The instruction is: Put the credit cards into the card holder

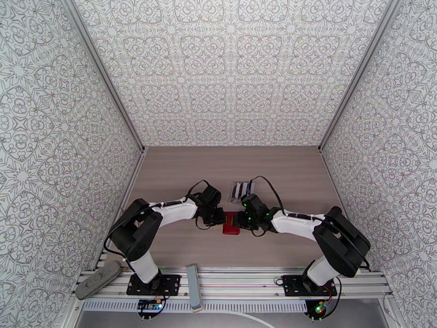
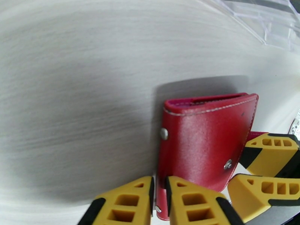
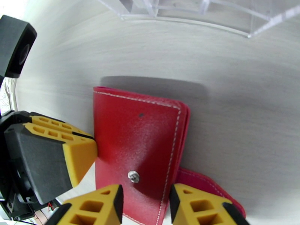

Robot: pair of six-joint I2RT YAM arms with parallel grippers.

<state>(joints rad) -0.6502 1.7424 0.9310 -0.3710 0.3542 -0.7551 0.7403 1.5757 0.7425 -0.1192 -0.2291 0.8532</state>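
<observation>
Card holder: the red card holder [image 1: 231, 224] lies folded on the wooden tabletop [image 1: 180, 170], near its middle, between the two claws. White stitching runs along its edge.
Snap: the right wrist view shows a metal snap stud [image 3: 133, 176] on the upper cover. A pinker snap tab [image 3: 204, 182] sticks out from under the lower right corner.
Left claw: the left claw [image 2: 159, 197] is pressed almost together on a thin edge strip of the card holder, and a yellow finger [image 2: 125, 203] sits on each side of the red leather.
Right claw: the right claw [image 3: 146, 205] has its jaws standing part way apart, with the card holder's lower edge between them. Whether the pads actually press on the leather cannot be told.
Claws together: they meet the card holder from opposite sides, left and right, with their tips close to each other.
Credit cards: the credit cards [image 1: 240, 190], dark and blue, stand on edge in a clear acrylic rack [image 3: 195, 15] just beyond the card holder, apart from it and from both claws.
Near edge: a grey bar [image 1: 193, 293] lies across the aluminium rail [image 1: 246, 280] between the arm bases. A grey oblong object [image 1: 97, 280] rests at the rail's left end.
</observation>
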